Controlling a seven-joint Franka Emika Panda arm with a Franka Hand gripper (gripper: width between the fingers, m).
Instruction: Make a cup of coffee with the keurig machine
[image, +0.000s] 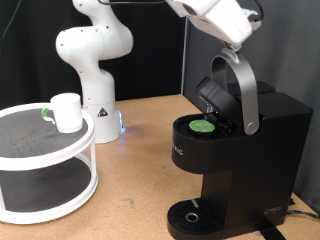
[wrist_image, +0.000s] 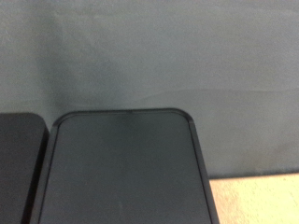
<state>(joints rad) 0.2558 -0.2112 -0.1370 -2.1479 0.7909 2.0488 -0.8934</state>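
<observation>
Lid up on the keurig, pod in, cup waiting on the rack.
Left to right in the exterior view: white cup (image: 67, 112) on a two-tier round rack (image: 45, 160); keurig machine (image: 238, 160) with arched handle raised, green-topped pod (image: 203, 127) seated inside; gripper (image: 236, 38) at the handle's top, finger state can't tell.

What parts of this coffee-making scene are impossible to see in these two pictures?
- Hand: in the exterior view its fingers are not visible.
- Keurig machine: the wrist view shows only a blurred dark top; the exterior view's edge crops its base.
- Cup: its contents are hidden by its wall in the exterior view.
</observation>
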